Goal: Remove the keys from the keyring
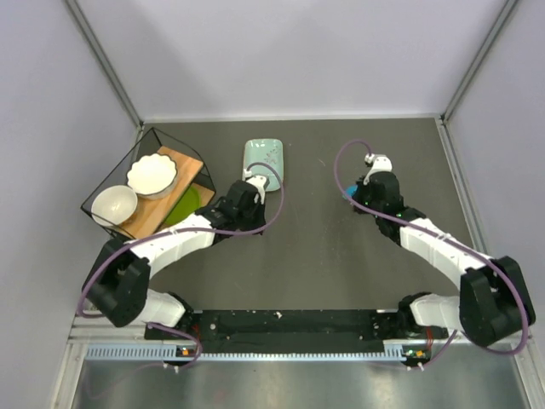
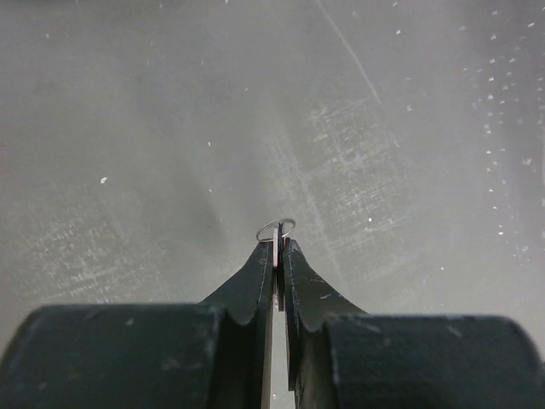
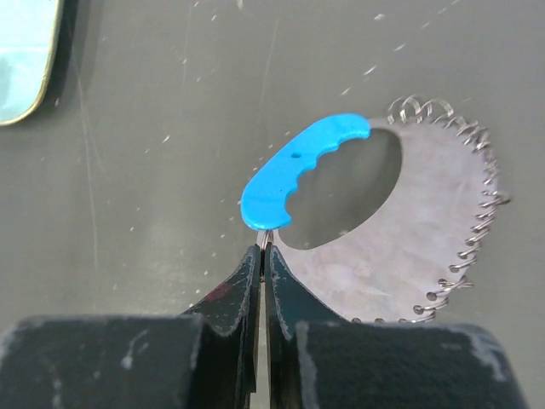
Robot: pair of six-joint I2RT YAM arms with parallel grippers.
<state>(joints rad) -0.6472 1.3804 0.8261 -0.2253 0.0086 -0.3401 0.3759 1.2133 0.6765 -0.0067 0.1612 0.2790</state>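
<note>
My left gripper (image 2: 278, 243) is shut on a thin flat silvery key (image 2: 278, 256), seen edge-on between the fingers. A small wire ring (image 2: 276, 228) sticks out past the tips. In the top view this gripper (image 1: 255, 182) is at the near end of the pale green dish (image 1: 265, 158). My right gripper (image 3: 265, 249) is shut on the small metal loop of the keyring, just under its bright blue crescent tag (image 3: 298, 175). The tag joins a grey oval plate (image 3: 426, 230) edged with coiled wire. In the top view the right gripper (image 1: 354, 194) is right of centre, with the blue tag (image 1: 348, 192) at its tip.
A black wire basket (image 1: 203, 164) at the left holds two white bowls (image 1: 152, 175), a wooden board and a green plate. The dish's corner shows in the right wrist view (image 3: 21, 60). Grey walls close the table's back and sides.
</note>
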